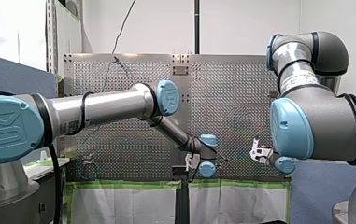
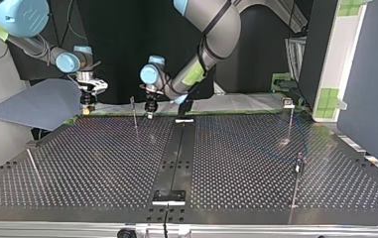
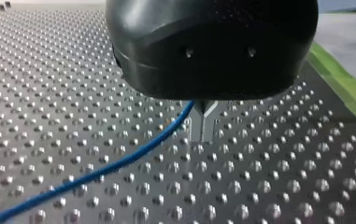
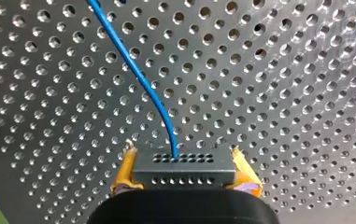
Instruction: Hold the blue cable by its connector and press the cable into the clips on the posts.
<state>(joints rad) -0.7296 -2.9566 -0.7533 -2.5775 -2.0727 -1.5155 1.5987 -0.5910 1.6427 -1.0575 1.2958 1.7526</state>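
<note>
The right pincer [image 4: 185, 171], yellow-padded, clamps the dark perforated rectangular connector [image 4: 183, 163], and the thin blue cable [image 4: 133, 65] runs ahead of it. The left pincer [image 3: 203, 127], metal-fingered, closes narrowly about that cable. No clip visibly holds cable, so seating seems wholly ahead. In the top view, on the perforated metal worktop [image 2: 102, 163], the slim metal posts [image 2: 134, 112] stand spread out, their clips too small to read.

**Your two arms, part by part**

Your left arm [image 1: 105, 105] and right arm [image 1: 316, 126] are silver tubes with dark grey joints. Each joint is closed by a round light-blue cap [image 1: 168, 97] with an embossed logo. A white printed label [image 1: 297, 80] bands the right arm. A black cable [image 1: 55, 186] hangs by the left arm's base. Your left gripper [image 3: 202, 135] has a rounded black housing and grey metal fingers. Your right gripper [image 4: 182, 158] carries yellow pads [image 4: 125, 170].
</note>
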